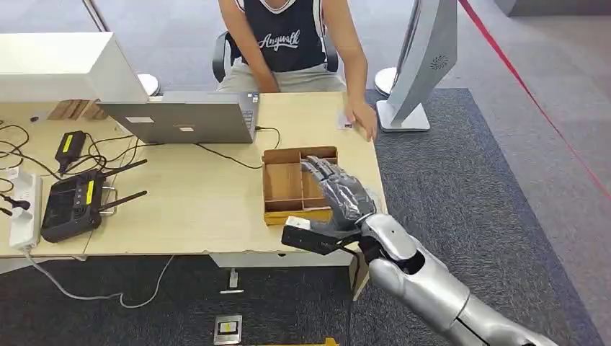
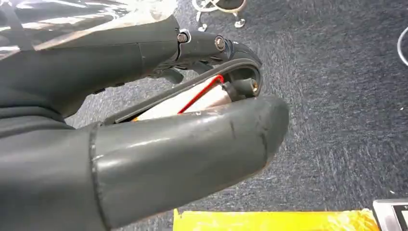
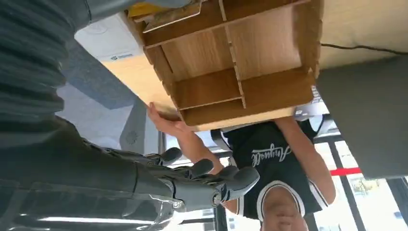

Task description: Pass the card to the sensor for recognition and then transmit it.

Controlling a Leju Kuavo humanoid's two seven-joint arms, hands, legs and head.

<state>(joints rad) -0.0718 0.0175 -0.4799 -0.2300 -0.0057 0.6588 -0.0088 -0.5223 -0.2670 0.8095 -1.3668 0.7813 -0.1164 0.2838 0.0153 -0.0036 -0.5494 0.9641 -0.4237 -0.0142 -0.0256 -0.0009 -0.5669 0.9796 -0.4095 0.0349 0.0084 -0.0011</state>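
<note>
A small white card (image 1: 344,121) lies near the table's far right edge, with a person's hand (image 1: 362,117) on it. My right hand (image 1: 333,189) hovers over the right side of the divided wooden box (image 1: 282,182), fingers stretched and holding nothing. In the right wrist view those fingers (image 3: 211,182) point past the box (image 3: 240,62) toward the person's torso. My left hand (image 2: 159,125) hangs low over the carpet, fingers stretched open. A pale strip with a red line (image 2: 192,101) shows in the gap; I cannot tell whether it is held.
A grey laptop (image 1: 189,119), a black controller (image 1: 72,205), a power strip (image 1: 25,209) and cables cover the table's left half. A tall grey stand (image 1: 418,72) rises beyond the right corner. A white flat device (image 3: 103,43) lies beside the box. The person sits across the table.
</note>
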